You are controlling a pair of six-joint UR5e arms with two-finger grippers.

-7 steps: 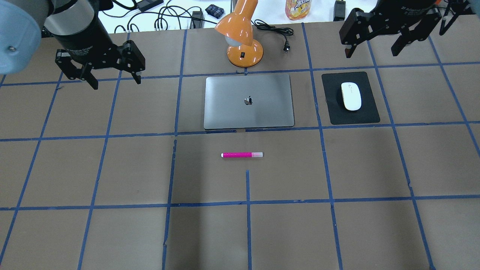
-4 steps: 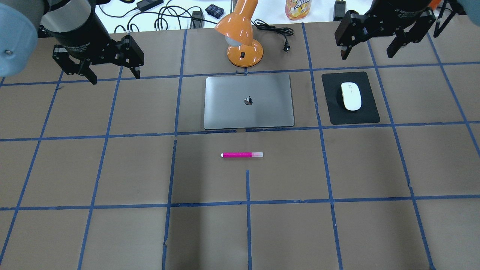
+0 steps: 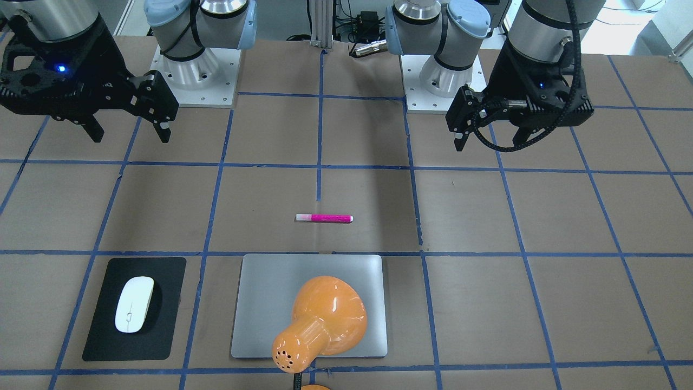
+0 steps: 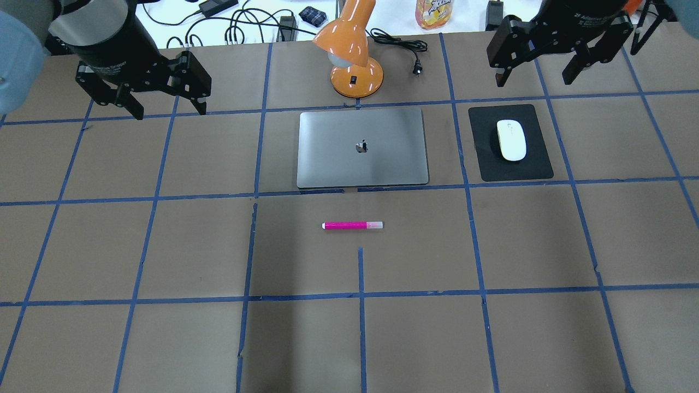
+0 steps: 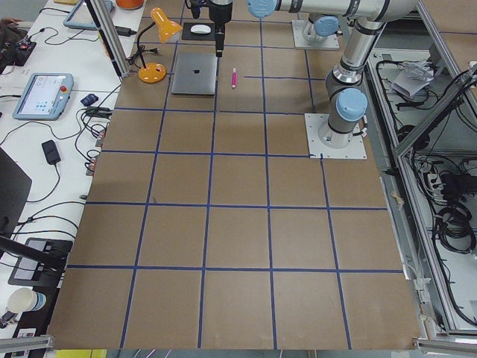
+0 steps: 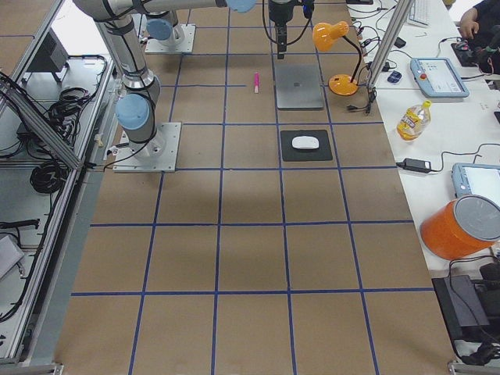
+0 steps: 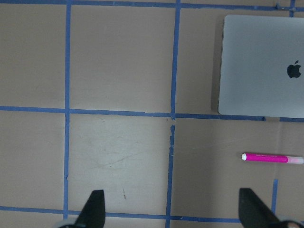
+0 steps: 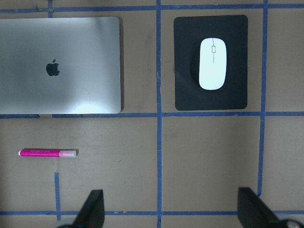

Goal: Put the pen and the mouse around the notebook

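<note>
The silver-grey notebook (image 4: pixel 362 147) lies shut at the table's far middle. The magenta pen (image 4: pixel 353 225) lies flat, just on the near side of the notebook and parallel to its edge. The white mouse (image 4: pixel 511 140) rests on a black pad (image 4: pixel 491 166) to the notebook's right. My left gripper (image 4: pixel 169 112) hangs open and empty, high over the far left, well away from the notebook. My right gripper (image 4: pixel 535 81) hangs open and empty beyond the pad's far edge. The right wrist view shows the mouse (image 8: pixel 213 63), the notebook (image 8: pixel 85 66) and the pen (image 8: pixel 47 153) below.
An orange desk lamp (image 4: pixel 355 71) stands just behind the notebook, with its cord (image 4: pixel 401 46) trailing right. In the front-facing view its shade (image 3: pixel 325 319) covers part of the notebook (image 3: pixel 265 303). A juice bottle (image 4: pixel 434 13) and cables lie past the far edge.
Both grippers have hardly moved and stayed open. The pen, the mouse and the notebook have not moved.
</note>
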